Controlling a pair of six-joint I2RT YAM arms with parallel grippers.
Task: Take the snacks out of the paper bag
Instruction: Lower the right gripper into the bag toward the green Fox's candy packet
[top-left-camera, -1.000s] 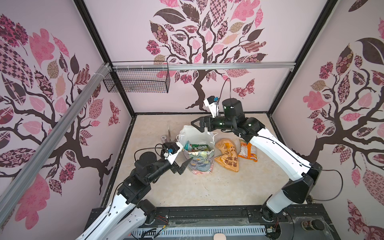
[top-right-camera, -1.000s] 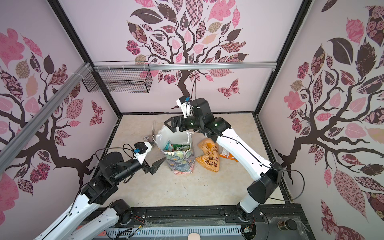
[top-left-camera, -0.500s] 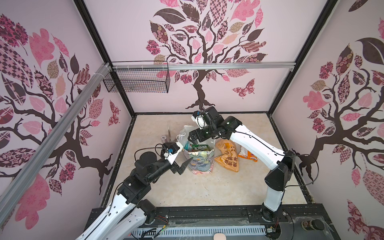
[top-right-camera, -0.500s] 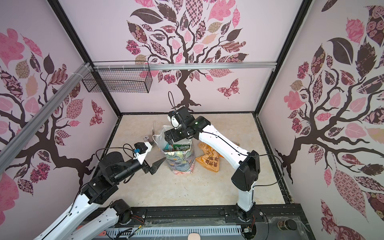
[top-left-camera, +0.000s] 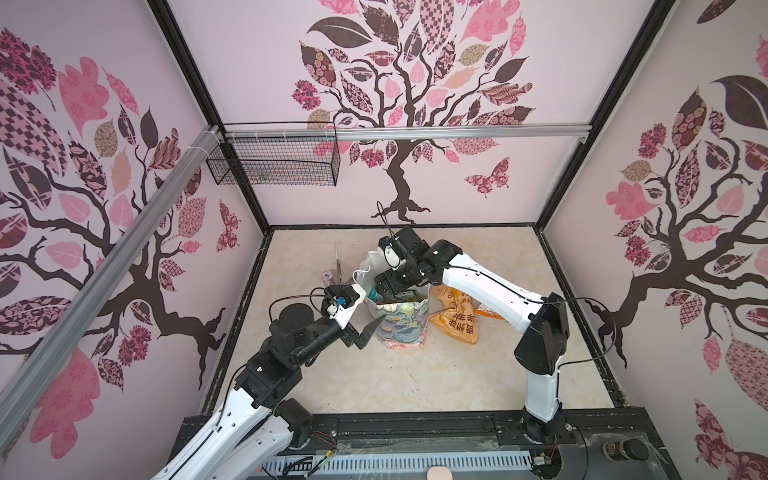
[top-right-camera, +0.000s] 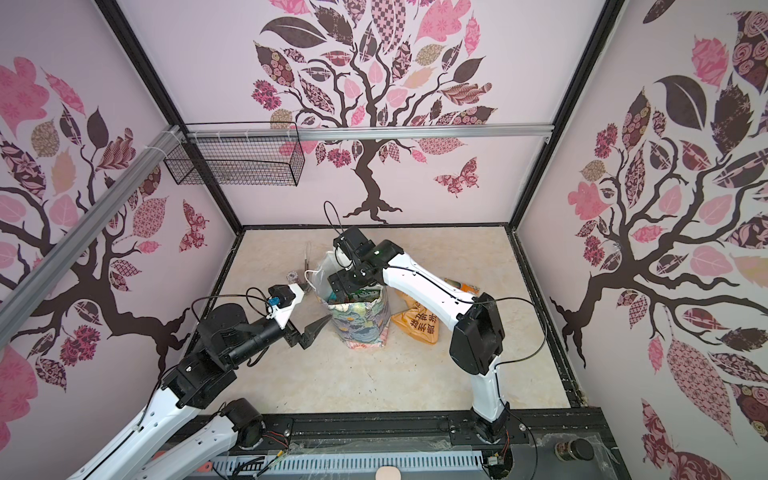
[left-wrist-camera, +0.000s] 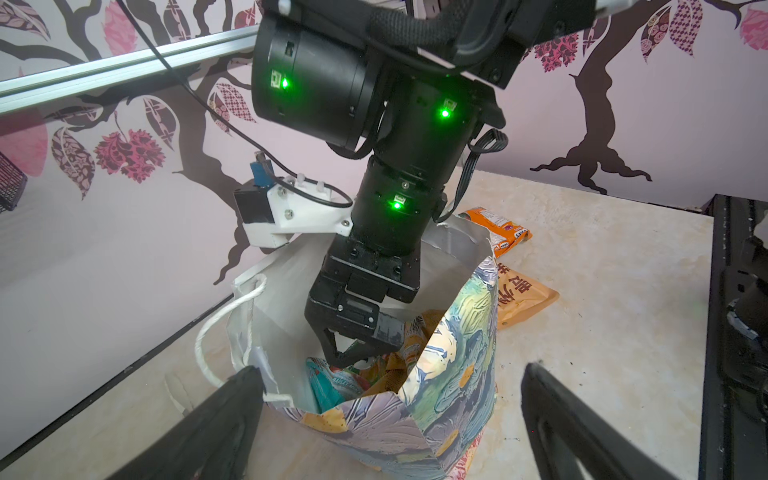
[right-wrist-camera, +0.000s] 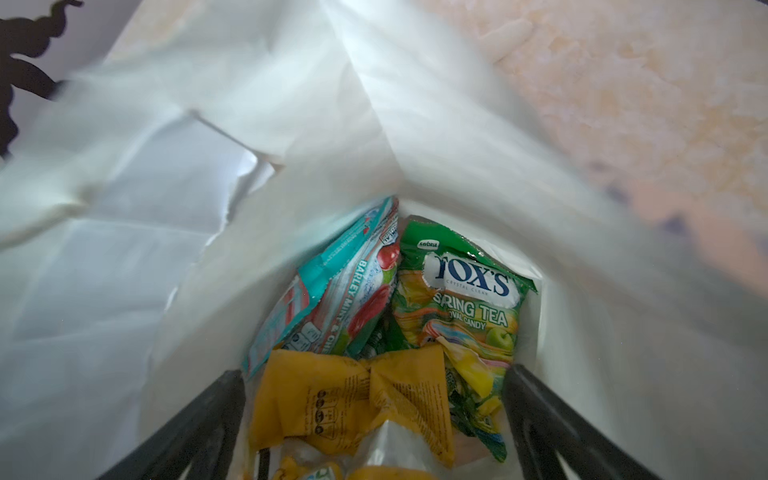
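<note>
The paper bag (left-wrist-camera: 453, 374) has blue-green, cream and pink floral swirls outside and is plain white inside, with white cord handles (left-wrist-camera: 251, 293). Between the black fingers (right-wrist-camera: 195, 424) of the right gripper (right-wrist-camera: 374, 372) lies a yellow packet (right-wrist-camera: 332, 399) with dark small print. Past the fingertips are a teal-and-red packet (right-wrist-camera: 345, 299) and a green-yellow FOX'S packet (right-wrist-camera: 457, 307) with a white logo patch. Beside the gripper, outside the bag, a large orange packet (left-wrist-camera: 523, 295) bears dark Chinese characters, next to an orange-white packet (left-wrist-camera: 498, 230).

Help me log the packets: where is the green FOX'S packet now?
In the right wrist view, the FOX'S packet lies inside the paper bag, next to the teal packet and the yellow packet.
</note>
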